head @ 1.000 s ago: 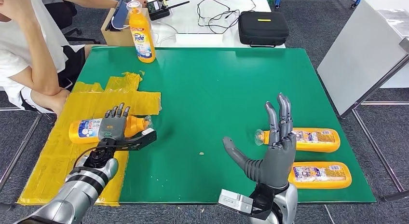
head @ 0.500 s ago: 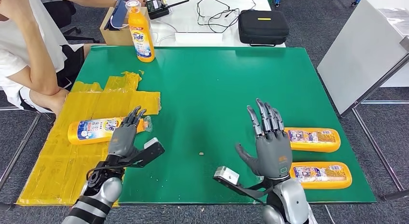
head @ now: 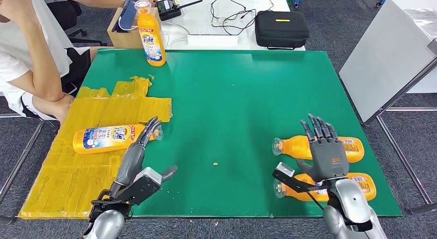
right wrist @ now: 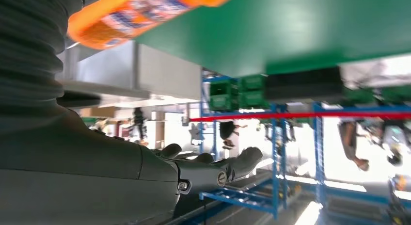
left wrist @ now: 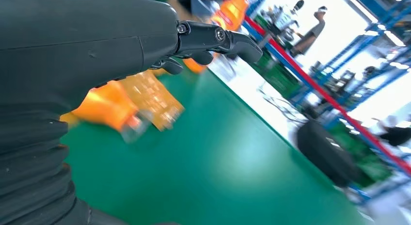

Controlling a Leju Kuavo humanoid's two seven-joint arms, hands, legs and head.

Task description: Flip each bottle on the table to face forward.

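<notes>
**Both hands empty, bottles lying beside them on the green table**

The left hand (head: 135, 157) hangs over the near left part of the green table (head: 232, 89) with its fingers stretched out and apart, holding nothing. Its fingertips reach toward the cap end of an orange detergent bottle (head: 111, 137) that lies on its side just beyond them, on a patch of yellow tape (head: 77, 161). Whether the fingertips touch the cap cannot be told from the head view. In the left wrist view the left hand's dark fingers (left wrist: 228, 38) are extended, and the bottle's clear cap sits blurred just below them.

The right hand (head: 324, 149) is over the near right part of the table, palm down, fingers spread and empty. Two more orange bottles lie on their sides here, caps pointing toward the table's middle. The farther lying bottle (head: 296, 146) runs under the hand's fingers, so the hand covers its middle. The nearer lying bottle (head: 360, 183) lies just behind the palm, partly hidden by the wrist. The hand is clear above both bottles and touches neither. The right wrist view shows the hand's fingers (right wrist: 242, 159) loosely extended with nothing in them.

A fourth bottle, an upright Tide bottle (head: 150, 35), stands at the far left edge of the table, well apart from both hands. Beyond the table's far edge, a black case (head: 281, 29) rests on a white table. A person (head: 31, 53) in a white shirt sits beside the table's far left corner.
</notes>
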